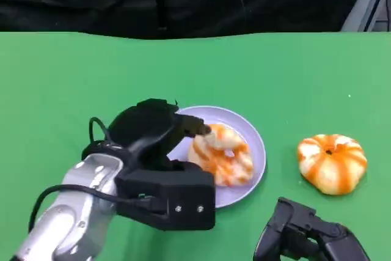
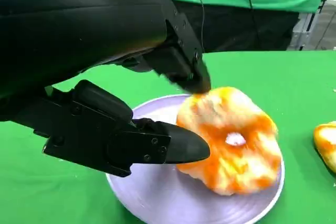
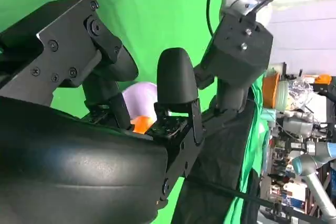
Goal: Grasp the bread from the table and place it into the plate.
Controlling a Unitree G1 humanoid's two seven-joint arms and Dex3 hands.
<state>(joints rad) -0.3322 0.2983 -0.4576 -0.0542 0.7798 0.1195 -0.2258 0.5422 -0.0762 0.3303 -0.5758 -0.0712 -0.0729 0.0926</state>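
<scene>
Landmark: lavender plate (image 1: 253,151) on the green table (image 1: 61,77); all places given relative to it.
Bread on plate: orange-and-white ring-shaped bread (image 1: 221,154) lay inside the plate, tilted, its far edge raised. The wrist view showed its lower side resting on the plate floor (image 2: 157,198) and the hole (image 2: 234,139) facing up and outward.
Left hand: the left hand (image 1: 156,129) reached over the plate's near-left rim. One fingertip (image 2: 197,83) touched the top edge of the bread; a lower finger (image 2: 173,148) lay against its side just above the plate floor. Fingers were still closing on the bread from two sides, so recorded as not yet gripping it.
Left forearm: silver forearm (image 1: 79,206) ran from the plate's near-left side toward the camera.
Second bread: a second orange-and-white bread (image 1: 332,162) sat on the table to the right of the plate, apart from its rim.
Right hand: the right hand (image 1: 305,236) was near the plate's near-right side, raised over the table. Fingers apart, nothing held (image 3: 176,82).
</scene>
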